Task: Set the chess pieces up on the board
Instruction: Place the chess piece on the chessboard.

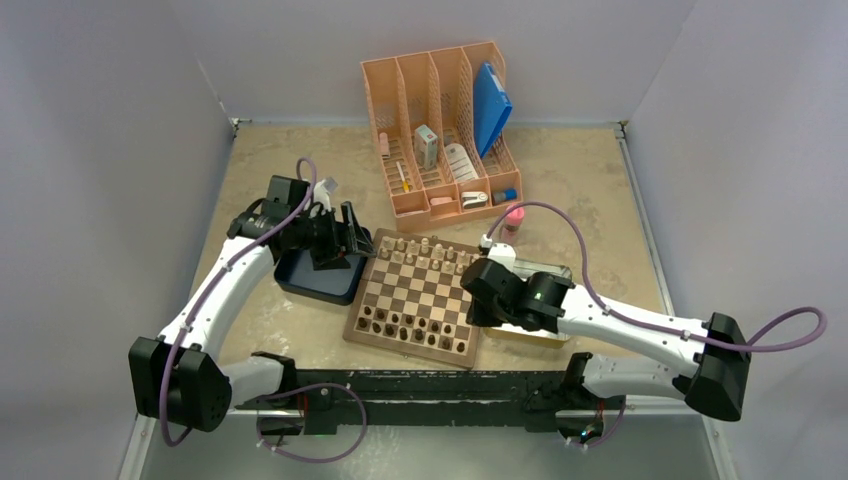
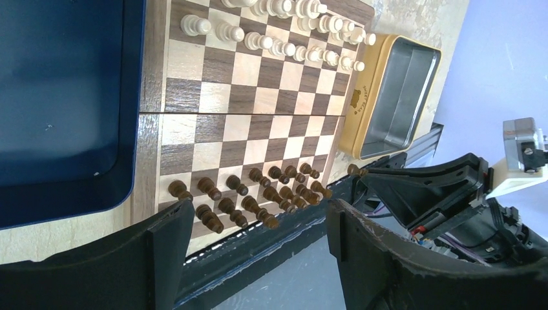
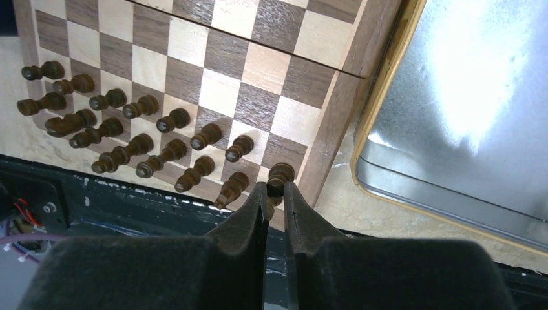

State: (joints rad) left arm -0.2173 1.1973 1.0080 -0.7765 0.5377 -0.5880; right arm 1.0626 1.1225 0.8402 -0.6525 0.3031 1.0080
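The board (image 1: 425, 290) lies mid-table between the arms. Several dark brown chess pieces (image 1: 415, 328) stand in its two near rows, also seen in the left wrist view (image 2: 258, 194) and the right wrist view (image 3: 129, 139). My right gripper (image 3: 275, 187) is shut on one dark piece (image 3: 280, 173), held over the board's near right corner, close to the rim. From above, the right gripper (image 1: 472, 316) sits at that corner. My left gripper (image 1: 352, 238) hovers by the board's far left corner, above the tray's edge. It is open (image 2: 260, 210) and holds nothing.
Pale pieces (image 1: 425, 250) fill the board's far rows. A dark blue tray (image 1: 312, 278) lies left of the board, and a metal tin (image 3: 465, 97) right of it, partly under my right arm. A peach desk organizer (image 1: 445, 125) and a pink bottle (image 1: 513, 222) stand behind.
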